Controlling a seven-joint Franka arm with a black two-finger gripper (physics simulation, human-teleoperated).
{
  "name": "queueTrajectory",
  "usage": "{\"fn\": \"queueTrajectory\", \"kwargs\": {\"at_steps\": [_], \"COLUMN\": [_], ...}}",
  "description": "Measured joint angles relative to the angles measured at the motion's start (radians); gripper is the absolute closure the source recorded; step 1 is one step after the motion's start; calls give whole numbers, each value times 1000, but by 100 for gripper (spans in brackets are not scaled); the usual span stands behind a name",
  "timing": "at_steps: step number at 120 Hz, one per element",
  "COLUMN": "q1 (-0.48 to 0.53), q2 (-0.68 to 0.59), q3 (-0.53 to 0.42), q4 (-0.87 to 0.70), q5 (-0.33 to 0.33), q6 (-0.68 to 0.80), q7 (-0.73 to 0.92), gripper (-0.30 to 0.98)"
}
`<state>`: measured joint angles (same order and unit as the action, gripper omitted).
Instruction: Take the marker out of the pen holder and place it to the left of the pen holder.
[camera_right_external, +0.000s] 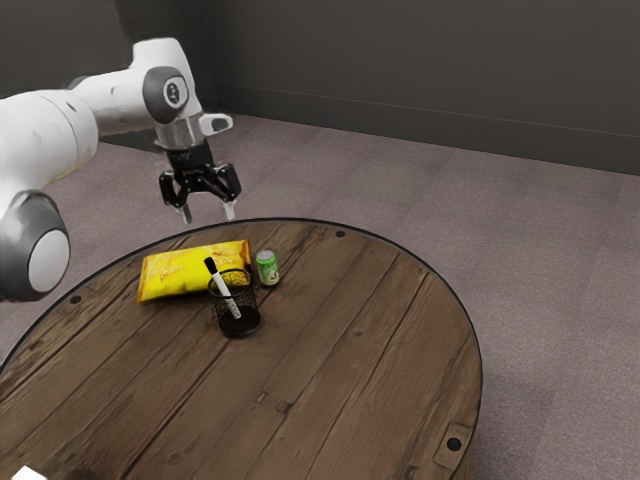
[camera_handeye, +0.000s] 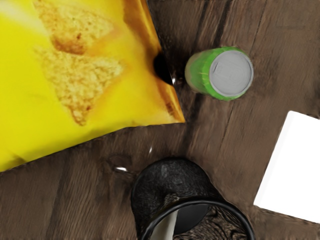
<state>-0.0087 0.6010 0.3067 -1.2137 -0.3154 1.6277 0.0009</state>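
From where I'm standing, the gripper (camera_right_external: 208, 212) hangs in the air by the far edge of the round wooden bench (camera_right_external: 375, 345), its two fingers spread wide with nothing between them. The marker (camera_right_external: 222, 288) is in the black mesh pen holder (camera_right_external: 240, 323), leaning, its black cap poking up past the rim toward the exterior view's left. The gripper is well apart from both.

A yellow bag of chips (camera_right_external: 190, 270) lies just behind the pen holder, with a small gap between them in the wrist view. A green can (camera_right_external: 268, 268) with a silver top stands upright near one corner of the bag, not touching it. The wrist view has a plain white thing (camera_handeye: 292, 170) too, off on the can's side, away from the bag; I can't tell what it is.
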Motion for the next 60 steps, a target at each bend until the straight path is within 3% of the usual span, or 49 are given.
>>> {"fn": "queueTrajectory", "kwargs": {"at_steps": [23, 60], "q1": [49, 41], "q2": [94, 120], "q3": [-7, 27], "q4": [-8, -19], "q5": [-134, -165], "q6": [2, -104], "q7": [-69, -176], "gripper": [2, 3]}}
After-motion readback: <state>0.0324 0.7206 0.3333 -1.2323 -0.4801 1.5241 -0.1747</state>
